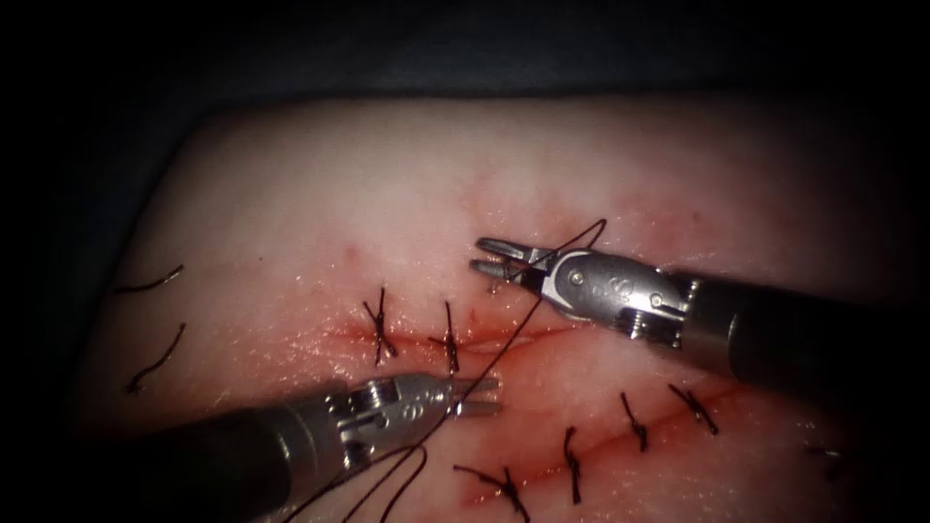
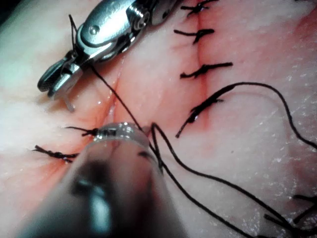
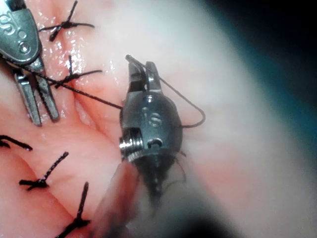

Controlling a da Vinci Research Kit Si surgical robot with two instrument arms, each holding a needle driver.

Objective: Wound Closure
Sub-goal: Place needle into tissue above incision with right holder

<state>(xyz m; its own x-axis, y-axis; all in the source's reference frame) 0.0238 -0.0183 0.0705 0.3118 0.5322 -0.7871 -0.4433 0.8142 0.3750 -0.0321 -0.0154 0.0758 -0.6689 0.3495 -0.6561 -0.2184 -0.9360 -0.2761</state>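
Note:
The tissue [image 1: 320, 194] has a cut [image 1: 523, 336] with two stitches [image 1: 380, 325] at its left end. My right tool [image 1: 496, 255] hovers just above the cut's unstitched part, jaws slightly parted, with a loop of thread [image 1: 593, 229] wound round their base. From there the thread [image 1: 504, 339] runs straight down across the cut to my left tool [image 1: 481, 397]. That tool lies below the cut with its jaws parted, and the thread crosses at their base. Slack thread [image 1: 412, 465] trails under the left shaft. The right tool [image 3: 142, 74] and left tool [image 3: 37, 101] look the same from the right wrist.
A second, stitched line [image 1: 635, 421] with several dark stitches runs below and right of the cut. Two cut ends of thread [image 1: 155, 356] lie on the tissue at far left. Red fluid [image 1: 542, 373] wets the surface around both lines. Beyond the tissue all is dark.

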